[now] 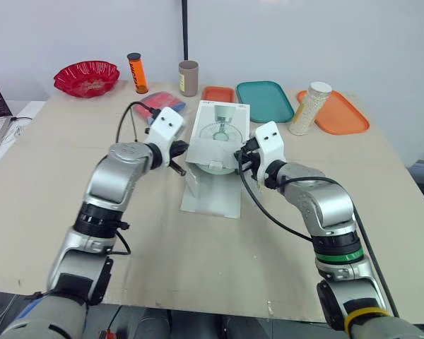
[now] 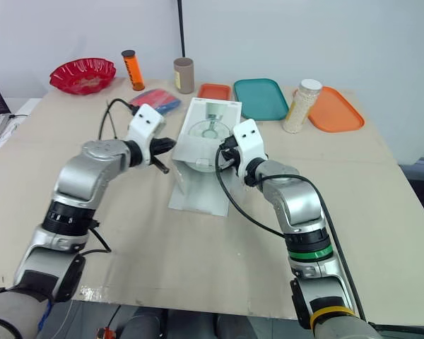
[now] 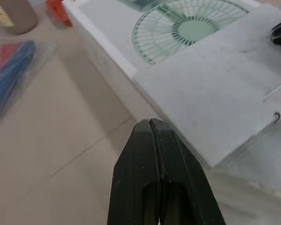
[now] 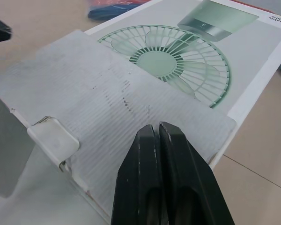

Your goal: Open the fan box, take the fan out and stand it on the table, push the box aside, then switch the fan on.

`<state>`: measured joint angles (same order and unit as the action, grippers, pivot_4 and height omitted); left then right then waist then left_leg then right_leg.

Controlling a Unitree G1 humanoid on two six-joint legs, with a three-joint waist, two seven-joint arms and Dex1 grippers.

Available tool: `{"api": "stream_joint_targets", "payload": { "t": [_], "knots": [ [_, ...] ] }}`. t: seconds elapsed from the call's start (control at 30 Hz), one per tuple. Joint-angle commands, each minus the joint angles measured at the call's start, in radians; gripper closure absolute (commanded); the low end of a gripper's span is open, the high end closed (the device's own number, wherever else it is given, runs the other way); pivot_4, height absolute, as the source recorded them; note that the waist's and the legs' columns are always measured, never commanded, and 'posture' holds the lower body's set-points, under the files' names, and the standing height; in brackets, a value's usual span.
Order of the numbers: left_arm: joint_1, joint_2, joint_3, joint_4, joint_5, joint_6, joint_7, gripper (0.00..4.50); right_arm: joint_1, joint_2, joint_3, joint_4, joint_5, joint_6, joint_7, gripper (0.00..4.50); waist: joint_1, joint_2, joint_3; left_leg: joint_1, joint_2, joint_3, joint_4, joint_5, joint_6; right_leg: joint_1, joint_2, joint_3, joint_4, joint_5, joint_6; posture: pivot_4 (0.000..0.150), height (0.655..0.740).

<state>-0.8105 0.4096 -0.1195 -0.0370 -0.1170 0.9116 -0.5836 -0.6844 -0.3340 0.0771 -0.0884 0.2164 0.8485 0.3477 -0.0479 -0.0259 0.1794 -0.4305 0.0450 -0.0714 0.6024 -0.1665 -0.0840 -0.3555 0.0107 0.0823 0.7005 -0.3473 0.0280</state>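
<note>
We log the fan box (image 1: 215, 138) flat on the table (image 1: 198, 268), end flap (image 4: 107, 108) folded back over it, left gripper (image 3: 152, 124) and right gripper (image 4: 157, 125) both pinched shut, empty, flanking it, likely steadying it for unpacking.

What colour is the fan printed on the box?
Printed fan: pale mint green; best in right wrist view.

The white fan box (image 1: 219, 127), a green fan printed on top, lies flat mid-desk (image 1: 198, 261), its 6 o'clock end flaps folded open.
</note>
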Motion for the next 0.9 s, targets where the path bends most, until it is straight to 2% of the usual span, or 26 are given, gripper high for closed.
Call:
{"api": "stream_joint_targets", "payload": {
  "t": [0.03,0.3,0.5,0.67,0.9],
  "knots": [
    [-0.008,-0.007,0.016,-0.109,-0.039,0.059,0.002,4.5,0.0,0.006,-0.002,0.02,0.0,0.003,0.011,4.34,0.004,0.0,0.0,0.0,0.0,0.0,0.0,0.0,0.0,0.0,0.0,0.0,0.0,0.0,0.0,0.15,0.74],
    [-0.003,-0.027,-0.06,-0.146,-0.09,0.085,-0.044,4.5,-0.002,0.011,0.012,0.03,-0.013,0.001,0.019,4.34,0.001,0.0,0.0,0.0,0.0,-0.001,0.0,0.0,0.0,0.001,0.0,-0.001,0.0,0.0,0.0,0.15,0.74],
    [0.044,0.006,-0.134,-0.145,-0.091,0.05,-0.099,4.5,0.014,0.004,0.03,0.027,-0.027,-0.005,0.029,4.34,0.0,0.0,0.0,0.001,0.0,0.0,0.0,0.0,0.0,0.001,0.0,0.0,0.0,0.0,0.0,0.15,0.74],
    [0.052,0.009,-0.155,-0.099,-0.058,0.017,-0.078,4.5,0.019,0.004,0.033,0.032,-0.035,-0.012,0.032,4.34,0.001,0.0,0.0,0.001,0.0,0.0,0.0,0.0,0.0,0.001,0.0,0.0,0.001,0.0,0.0,0.15,0.74],
    [0.104,0.127,-0.123,-0.099,-0.037,0.001,-0.103,4.5,0.022,0.001,0.038,0.036,-0.04,-0.019,0.036,4.34,-0.001,0.0,0.0,0.002,0.001,0.0,0.0,0.0,0.0,0.001,0.001,0.0,0.001,0.0,0.0,0.15,0.74]
  ]
}}
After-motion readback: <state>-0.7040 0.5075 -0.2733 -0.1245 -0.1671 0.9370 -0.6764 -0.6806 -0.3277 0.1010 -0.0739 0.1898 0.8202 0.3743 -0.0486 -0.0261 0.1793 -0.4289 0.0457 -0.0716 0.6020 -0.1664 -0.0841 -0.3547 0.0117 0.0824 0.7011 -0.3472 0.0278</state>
